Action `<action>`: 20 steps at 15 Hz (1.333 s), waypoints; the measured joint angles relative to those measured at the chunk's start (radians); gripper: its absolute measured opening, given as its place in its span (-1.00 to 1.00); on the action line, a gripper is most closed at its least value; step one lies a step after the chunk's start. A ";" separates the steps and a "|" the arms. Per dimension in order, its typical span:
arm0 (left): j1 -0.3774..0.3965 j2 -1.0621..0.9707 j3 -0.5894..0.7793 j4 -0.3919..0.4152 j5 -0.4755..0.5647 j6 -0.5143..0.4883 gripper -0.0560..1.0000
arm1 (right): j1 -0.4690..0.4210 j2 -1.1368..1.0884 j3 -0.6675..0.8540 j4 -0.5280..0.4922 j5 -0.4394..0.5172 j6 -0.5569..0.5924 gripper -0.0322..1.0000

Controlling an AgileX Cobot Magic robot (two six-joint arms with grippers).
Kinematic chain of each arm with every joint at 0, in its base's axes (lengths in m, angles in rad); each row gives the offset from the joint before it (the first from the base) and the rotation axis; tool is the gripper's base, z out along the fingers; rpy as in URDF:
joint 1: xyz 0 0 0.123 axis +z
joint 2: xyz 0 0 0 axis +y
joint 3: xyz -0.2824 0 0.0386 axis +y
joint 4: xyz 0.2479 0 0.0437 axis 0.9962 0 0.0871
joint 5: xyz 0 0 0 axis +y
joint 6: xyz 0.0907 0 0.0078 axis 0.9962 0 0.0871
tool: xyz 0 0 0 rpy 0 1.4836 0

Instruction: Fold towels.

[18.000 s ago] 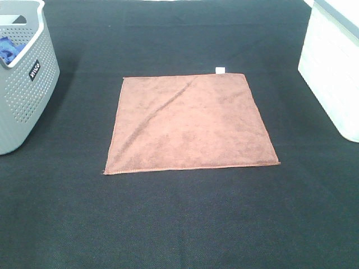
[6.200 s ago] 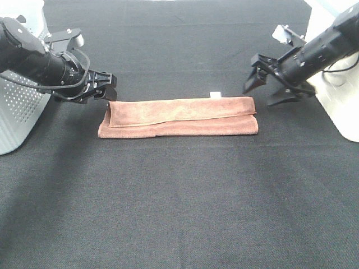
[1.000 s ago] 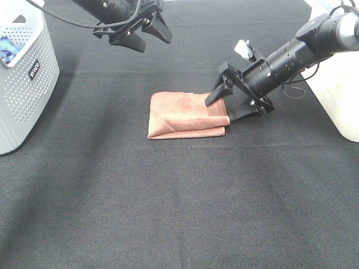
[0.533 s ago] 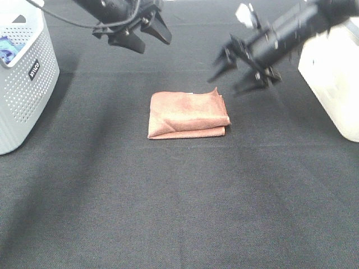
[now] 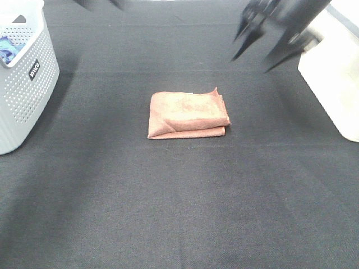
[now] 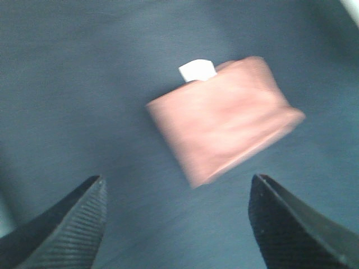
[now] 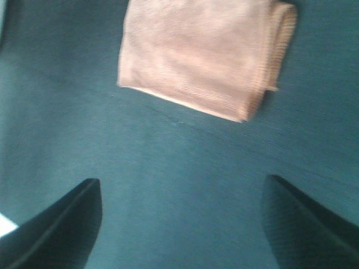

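Observation:
The reddish-brown towel lies folded into a small thick rectangle on the black table cloth, with one corner sticking up at its back right. My right gripper is a blur high at the back right, open and empty, well clear of the towel. My left gripper is almost out of the high view at the top left edge. In the left wrist view the towel with its white tag lies far below the open left gripper. In the right wrist view the towel lies beyond the open right gripper.
A grey perforated basket with something blue inside stands at the left edge. A white bin stands at the right edge. The black table cloth spreads around the towel.
The right gripper moved back, away from the towel. The left gripper lifted out past the top edge. The towel went from flat to folded.

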 joint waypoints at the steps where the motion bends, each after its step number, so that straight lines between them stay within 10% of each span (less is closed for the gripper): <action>1: 0.000 -0.038 0.003 0.049 0.003 -0.018 0.39 | 0.010 -0.040 0.000 -0.046 0.001 0.028 0.49; 6: 0.002 -0.391 0.304 0.187 0.007 -0.078 0.39 | 0.112 -0.312 0.141 -0.264 0.004 0.135 0.49; 14: 0.002 -1.052 1.148 0.215 -0.022 -0.152 0.39 | 0.115 -0.825 0.794 -0.281 -0.013 0.175 0.49; 20: 0.002 -1.542 1.509 0.215 -0.020 -0.146 0.39 | 0.115 -1.244 1.197 -0.289 -0.102 0.169 0.49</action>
